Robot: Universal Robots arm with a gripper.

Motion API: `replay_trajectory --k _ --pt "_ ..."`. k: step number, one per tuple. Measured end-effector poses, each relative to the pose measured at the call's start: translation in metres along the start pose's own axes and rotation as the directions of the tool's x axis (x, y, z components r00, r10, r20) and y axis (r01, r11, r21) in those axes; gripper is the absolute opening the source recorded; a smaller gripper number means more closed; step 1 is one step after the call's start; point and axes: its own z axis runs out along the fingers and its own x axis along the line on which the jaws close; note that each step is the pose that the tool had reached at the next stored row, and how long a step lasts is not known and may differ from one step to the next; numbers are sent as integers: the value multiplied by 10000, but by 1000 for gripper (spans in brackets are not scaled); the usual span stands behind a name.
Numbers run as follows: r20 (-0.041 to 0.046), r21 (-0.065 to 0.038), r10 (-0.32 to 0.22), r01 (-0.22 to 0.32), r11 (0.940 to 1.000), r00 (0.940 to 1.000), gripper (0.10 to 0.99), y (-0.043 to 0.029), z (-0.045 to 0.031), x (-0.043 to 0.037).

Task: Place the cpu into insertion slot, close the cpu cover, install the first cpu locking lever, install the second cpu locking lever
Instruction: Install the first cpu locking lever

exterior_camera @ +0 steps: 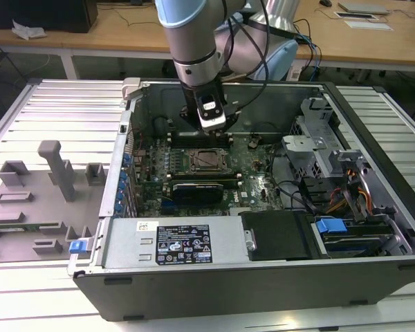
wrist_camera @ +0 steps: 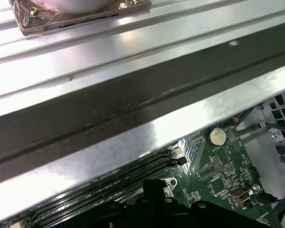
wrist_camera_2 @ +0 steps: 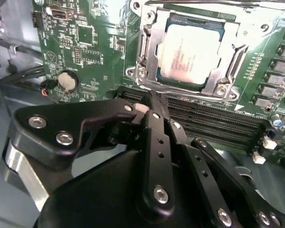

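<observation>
In the second wrist view the cpu [wrist_camera_2: 190, 52], square with a pale silvery top, lies in the insertion slot [wrist_camera_2: 213, 28] on the green board. The grey metal cpu cover [wrist_camera_2: 149, 52] lies down around it, its window framing the chip. A thin metal lever rod [wrist_camera_2: 204, 2] runs along one side of the socket. My gripper [wrist_camera_2: 151, 100] hangs shut beside the socket, over the black memory slots [wrist_camera_2: 218, 118], holding nothing. The exterior view has the gripper [exterior_camera: 209, 126] just above and behind the socket [exterior_camera: 206, 160], inside the open computer case.
A row of long black memory slots [exterior_camera: 197, 188] lies just in front of the socket. Case walls [exterior_camera: 194, 245] surround the board, with drive cage and cables [exterior_camera: 332, 180] on the exterior view's right. A grey fixture tray [exterior_camera: 41, 200] sits outside on that view's left. A coin battery [wrist_camera_2: 67, 80] is nearby.
</observation>
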Motion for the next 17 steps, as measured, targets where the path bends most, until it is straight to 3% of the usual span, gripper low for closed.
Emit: replay_trajectory --k 2,3,4,6,7,8,11,12,17 --pt "-338 142 34 -29 9999 9994 106 6 6 -14" --pt "-572 243 61 -47 9997 9983 106 7 8 -19" --pt "-614 263 66 -50 9996 9981 106 7 8 -19" --pt "-616 267 67 -51 9996 9981 106 7 8 -19" --pt "-661 538 39 -4 9986 9978 106 8 8 -19" --pt "-741 1052 -11 89 9944 9972 106 7 8 -19" --pt "-813 1622 -71 203 9865 9967 106 7 9 -19" --pt "-841 1705 -82 225 9851 9964 106 7 9 -20" --pt "-892 1656 -362 507 9849 9954 106 4 13 -28"
